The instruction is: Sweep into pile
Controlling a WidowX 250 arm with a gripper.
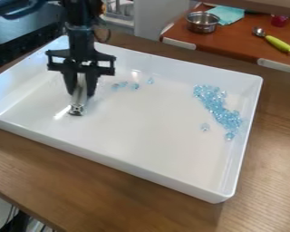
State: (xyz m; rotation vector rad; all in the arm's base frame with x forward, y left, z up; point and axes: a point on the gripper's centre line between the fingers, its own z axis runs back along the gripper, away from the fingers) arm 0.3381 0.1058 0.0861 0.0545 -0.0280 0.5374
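Text: none readable | Labels, brands, numbers, signs: none readable

You have open floor through the middle of the glossy white rectangular plastic tray [147, 136]; its raised walls bound you, while translucent pale-blue beads [217, 106] obstruct the picture's right side.

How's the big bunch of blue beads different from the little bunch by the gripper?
The big bunch has lots of beads; the little bunch has a few. The big bunch is crowded together; the little bunch is spread out. Both are light blue and in the white tray.
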